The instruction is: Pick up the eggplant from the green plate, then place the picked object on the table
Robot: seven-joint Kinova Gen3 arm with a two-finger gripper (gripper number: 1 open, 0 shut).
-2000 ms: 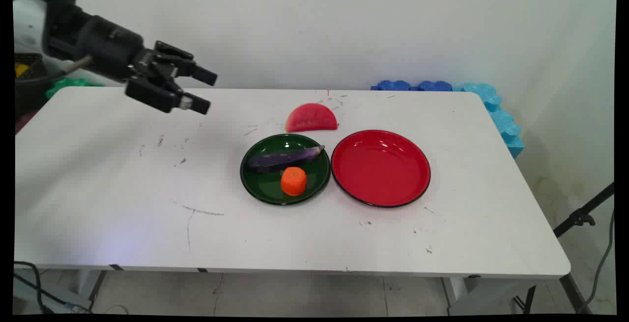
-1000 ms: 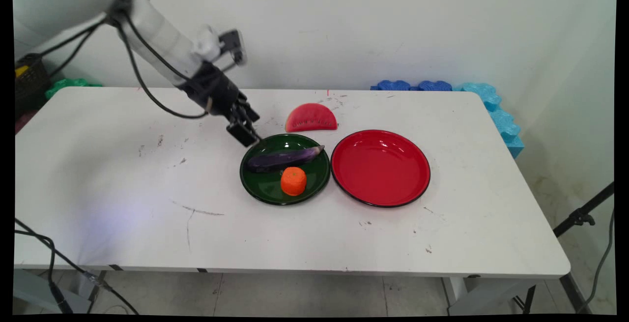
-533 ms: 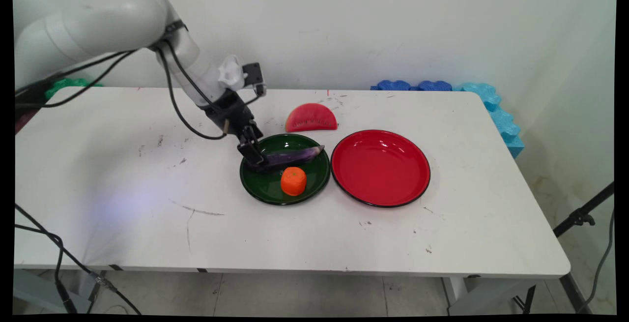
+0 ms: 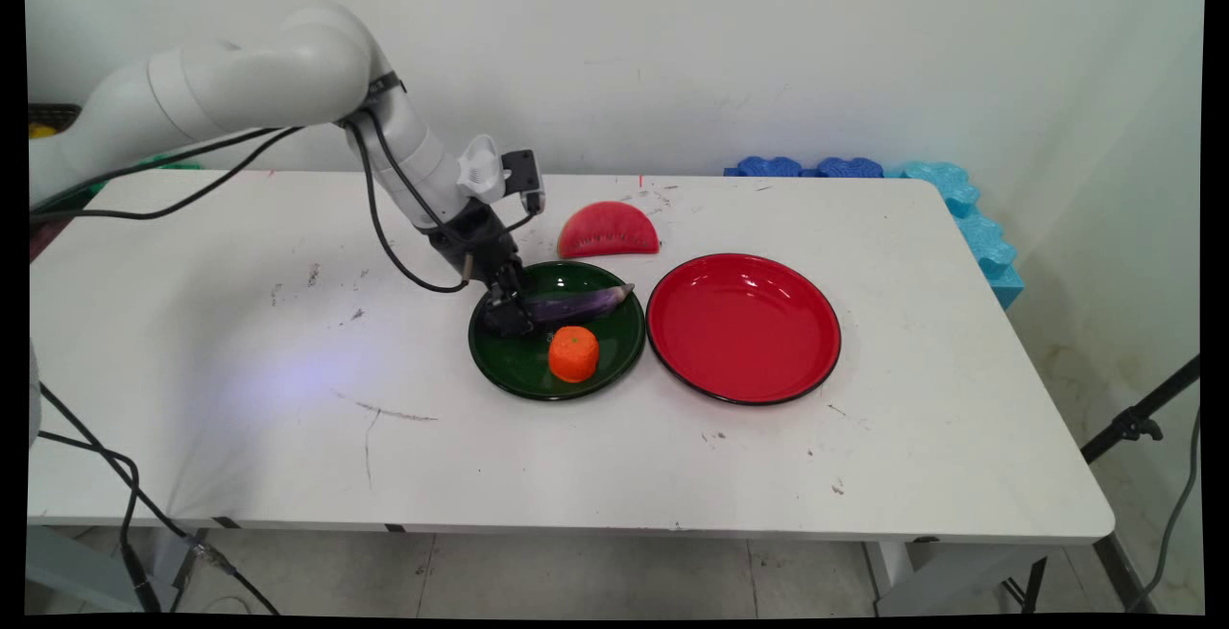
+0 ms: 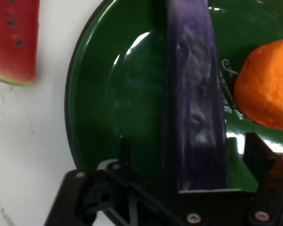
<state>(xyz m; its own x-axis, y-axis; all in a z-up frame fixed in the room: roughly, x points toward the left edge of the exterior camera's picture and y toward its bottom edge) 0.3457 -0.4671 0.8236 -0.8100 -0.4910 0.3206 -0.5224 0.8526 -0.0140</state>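
Note:
A purple eggplant (image 4: 576,304) lies across the back of a dark green plate (image 4: 518,374), with an orange fruit (image 4: 574,353) in front of it on the same plate. My gripper (image 4: 507,317) is down at the eggplant's left end. In the hand view the eggplant (image 5: 195,94) runs up between my gripper's (image 5: 188,146) two fingers (image 5: 255,153), which stand open on either side of it with small gaps. The orange fruit (image 5: 269,84) sits to its right on the green plate (image 5: 113,94).
A watermelon slice (image 4: 608,230) lies on the table just behind the green plate, also seen as a watermelon slice (image 5: 12,37) in the hand view. A red plate (image 4: 744,326) with nothing in it sits right of the green one. Blue foam pieces (image 4: 960,206) line the far right corner.
The arm swung in from the far left and came down onto the green plate. My gripper now straddles the eggplant's left end; the eggplant has not moved.

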